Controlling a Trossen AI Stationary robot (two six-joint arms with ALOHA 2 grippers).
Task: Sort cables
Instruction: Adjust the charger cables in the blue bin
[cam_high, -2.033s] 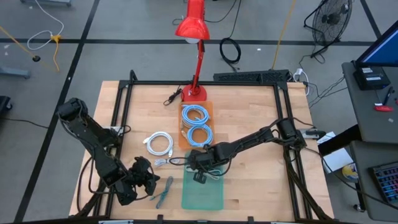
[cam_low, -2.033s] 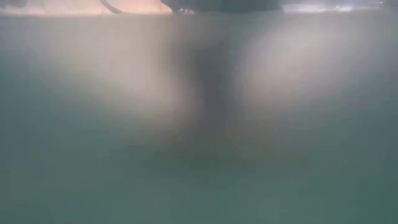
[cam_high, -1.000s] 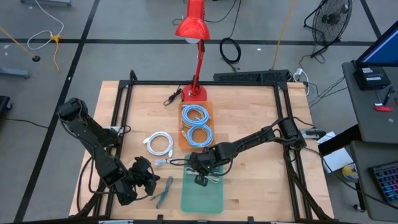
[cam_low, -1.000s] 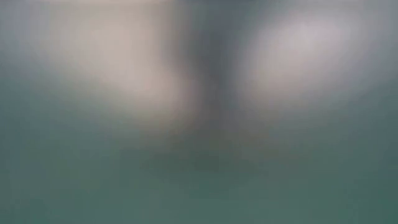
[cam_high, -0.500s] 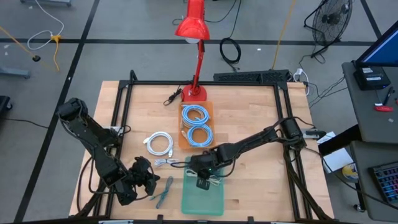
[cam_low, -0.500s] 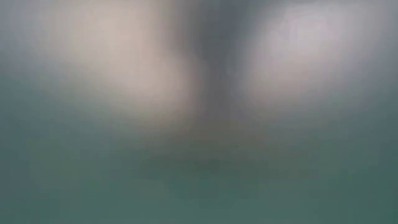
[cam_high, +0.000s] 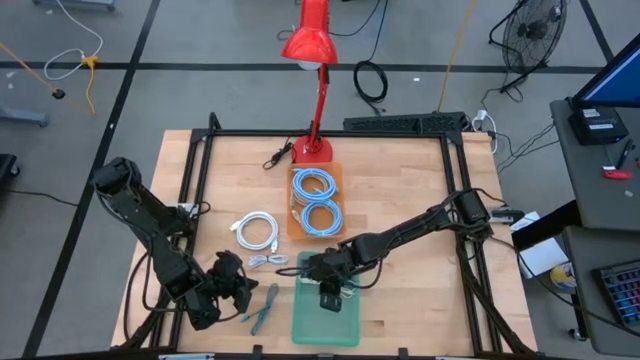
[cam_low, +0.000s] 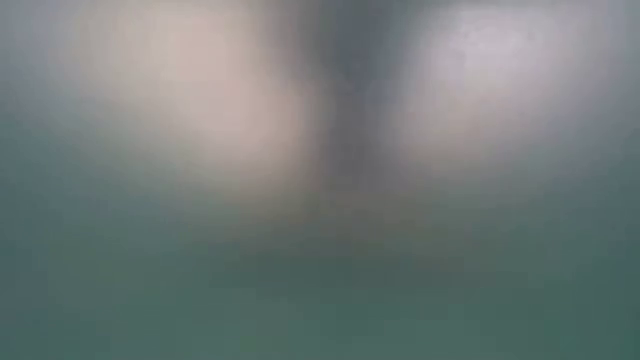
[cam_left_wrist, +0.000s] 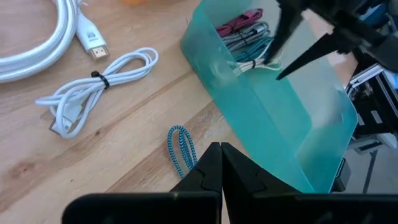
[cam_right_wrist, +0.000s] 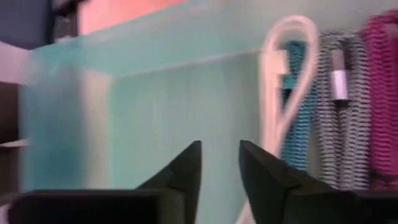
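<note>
A teal bin (cam_high: 325, 325) stands near the front edge and holds pink, grey and teal braided bundles (cam_right_wrist: 348, 93) and a white cable (cam_right_wrist: 278, 81) that lies among them. My right gripper (cam_high: 330, 290) hangs open just over the bin's far end, its fingers (cam_left_wrist: 289, 31) spread above the white cable (cam_left_wrist: 252, 62). Near the front left, my left gripper (cam_left_wrist: 219, 171) is shut and holds nothing. On the wood before it lie a blue braided cable (cam_left_wrist: 180, 146), a small white bundle (cam_left_wrist: 93, 87) and a thick white coil (cam_high: 257, 230).
An orange tray (cam_high: 338, 172) with two light-blue coils (cam_high: 318, 200) sits mid-table, just beyond the bin. A red lamp (cam_high: 312, 60) stands on its base at the far edge. The black frame rails run along the table's sides. The low view shows only a teal blur.
My right gripper has moved a little toward the near edge, farther over the teal bin.
</note>
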